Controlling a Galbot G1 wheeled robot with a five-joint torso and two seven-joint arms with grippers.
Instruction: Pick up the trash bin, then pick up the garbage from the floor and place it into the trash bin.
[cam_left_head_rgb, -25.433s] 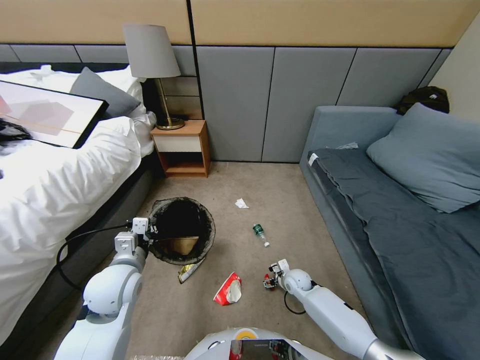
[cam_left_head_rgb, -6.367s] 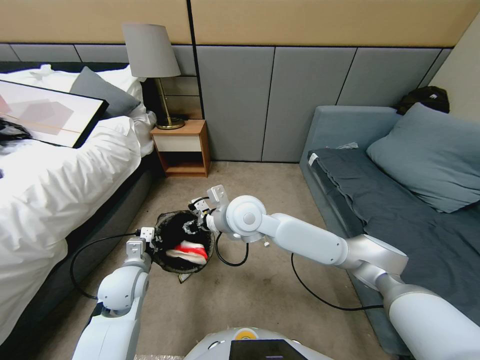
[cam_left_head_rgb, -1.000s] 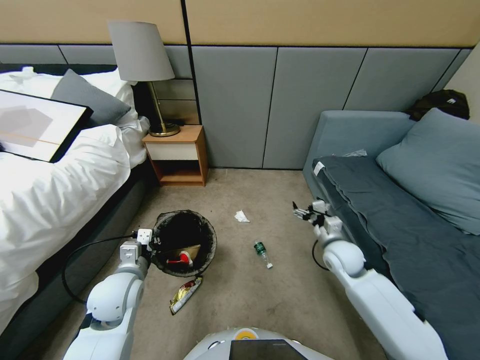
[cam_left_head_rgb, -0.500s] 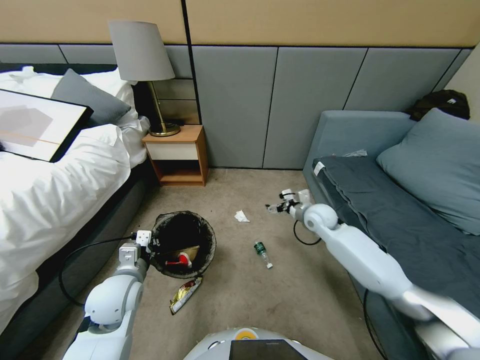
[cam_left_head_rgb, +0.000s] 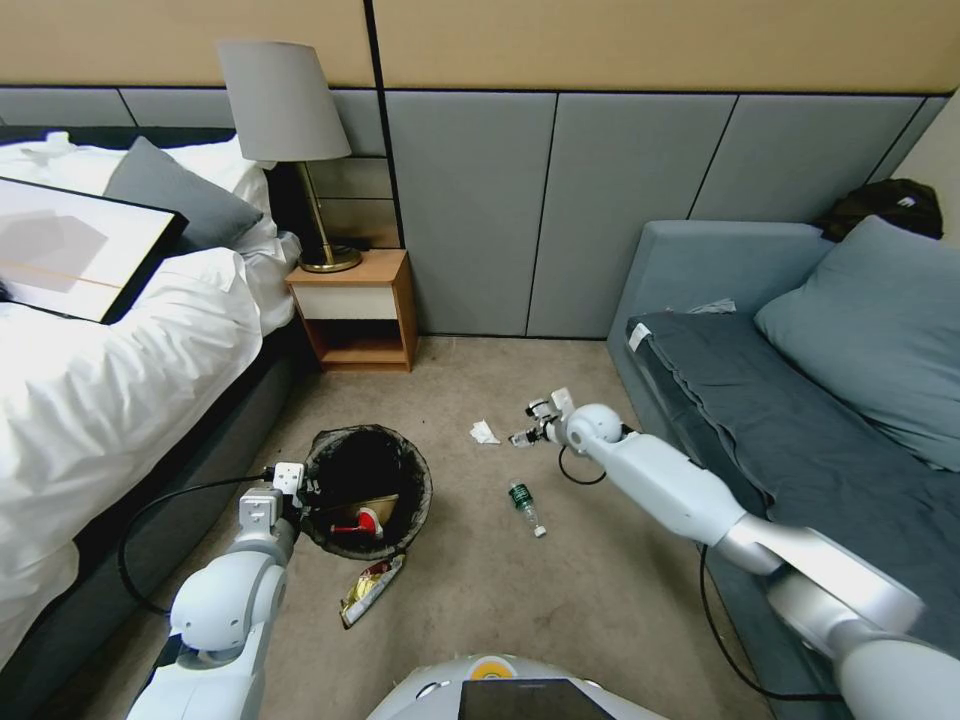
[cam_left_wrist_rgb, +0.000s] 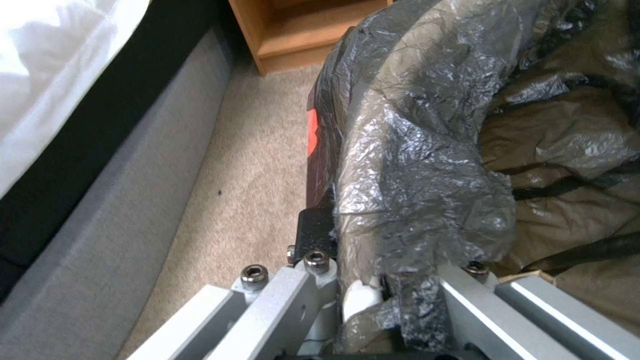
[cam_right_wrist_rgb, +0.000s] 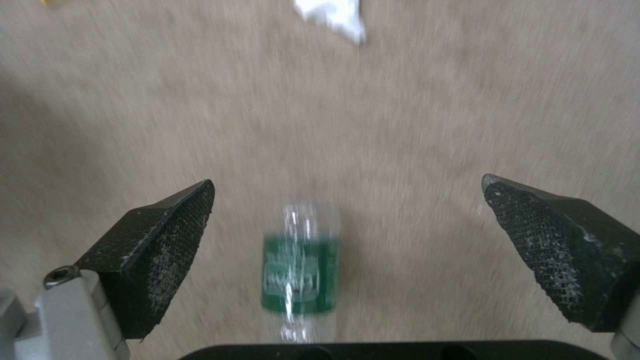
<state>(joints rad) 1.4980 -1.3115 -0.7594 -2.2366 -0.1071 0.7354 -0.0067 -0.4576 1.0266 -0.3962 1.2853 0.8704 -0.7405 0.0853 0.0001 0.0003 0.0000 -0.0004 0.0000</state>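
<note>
I'm seeing the trash bin (cam_left_head_rgb: 367, 490) held up off the carpet in my left gripper at the near left, its crinkled black bag (cam_left_wrist_rgb: 427, 150) folding over the rim; a brown paper bag (cam_left_head_rgb: 375, 500) and a red-and-white wrapper (cam_left_head_rgb: 360, 521) are lying inside it. A gold foil wrapper (cam_left_head_rgb: 370, 589) is lying flat just in front of the bin. The small clear bottle (cam_left_head_rgb: 524, 504) with its green label is lying on its side mid-floor, to the right of the bin. A crumpled white tissue (cam_left_head_rgb: 484, 433) is resting farther back.
</note>
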